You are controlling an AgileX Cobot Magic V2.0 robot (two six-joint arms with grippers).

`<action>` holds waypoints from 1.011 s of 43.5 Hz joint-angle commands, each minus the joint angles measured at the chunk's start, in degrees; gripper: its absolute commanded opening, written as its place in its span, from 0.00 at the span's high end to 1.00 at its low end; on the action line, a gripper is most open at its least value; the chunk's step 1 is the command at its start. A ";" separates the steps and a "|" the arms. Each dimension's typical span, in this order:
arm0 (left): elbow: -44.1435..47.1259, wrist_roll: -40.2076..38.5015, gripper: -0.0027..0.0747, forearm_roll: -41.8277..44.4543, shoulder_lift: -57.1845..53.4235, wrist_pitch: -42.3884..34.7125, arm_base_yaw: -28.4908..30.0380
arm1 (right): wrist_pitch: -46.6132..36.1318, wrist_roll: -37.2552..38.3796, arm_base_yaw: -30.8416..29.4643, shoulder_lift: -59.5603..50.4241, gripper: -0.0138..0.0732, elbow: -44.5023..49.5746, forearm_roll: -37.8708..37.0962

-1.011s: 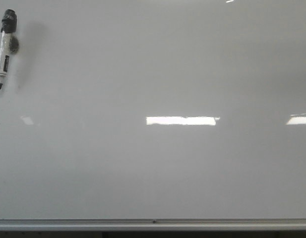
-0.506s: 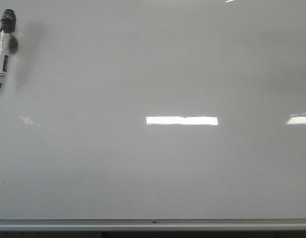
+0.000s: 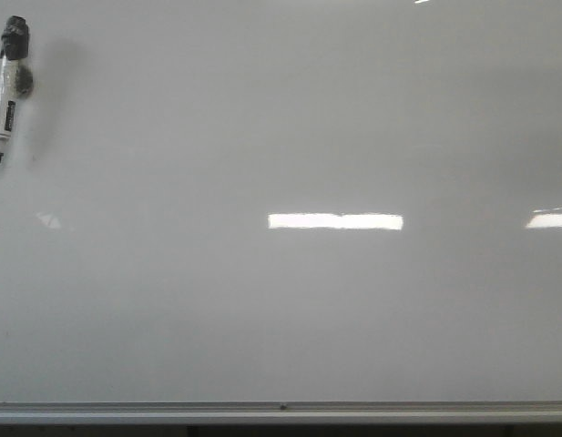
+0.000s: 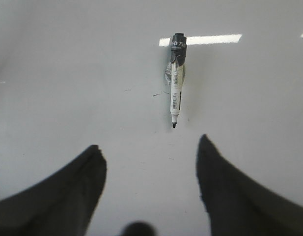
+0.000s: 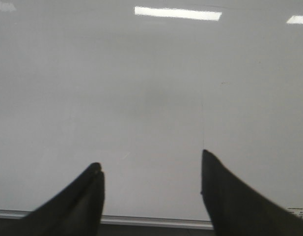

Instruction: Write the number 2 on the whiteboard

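Note:
The whiteboard (image 3: 290,309) fills the front view, glossy white-grey, with a silver frame edge (image 3: 281,411) along the near side. No number 2 shows on it. A white marker with a black cap end (image 3: 6,86) lies at the far left, bare tip toward me. It also shows in the left wrist view (image 4: 176,81). My left gripper (image 4: 150,150) is open and empty, a short way short of the marker's tip. My right gripper (image 5: 150,162) is open and empty over bare board near the frame edge (image 5: 151,221). Neither gripper shows in the front view.
Bright rectangular light reflections (image 3: 335,221) lie across the board's middle and at the right (image 3: 549,219). A few faint dark specks (image 4: 156,94) mark the board beside the marker. A small white label (image 5: 298,211) shows by the right gripper.
The marker sits very slightly higher in the front view than a second ago. The board's reflections have shifted a little. No gripper enters the front view.

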 commanded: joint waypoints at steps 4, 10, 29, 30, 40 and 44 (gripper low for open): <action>-2.32 0.08 0.19 -0.77 5.53 -5.05 -0.39 | -3.97 -0.55 0.01 0.67 0.18 -1.37 -0.27; -3.50 0.18 0.19 -0.77 10.32 -6.96 -2.80 | -3.97 -0.55 0.01 0.67 0.18 -1.37 -0.27; -6.63 1.36 0.19 -0.36 26.63 -16.10 -5.76 | -3.97 -0.55 0.01 0.67 0.18 -1.37 -0.27; -6.91 0.81 0.19 -0.36 27.47 -16.49 -5.21 | -3.97 -0.55 0.01 0.67 0.18 -1.37 -0.27; -9.88 0.53 0.19 -0.96 35.78 -19.94 -3.79 | -3.97 -0.55 0.01 0.67 0.18 -1.37 -0.27; -10.73 0.53 0.19 -0.96 38.77 -21.44 -3.89 | -3.97 -0.55 0.01 0.67 0.18 -1.37 -0.27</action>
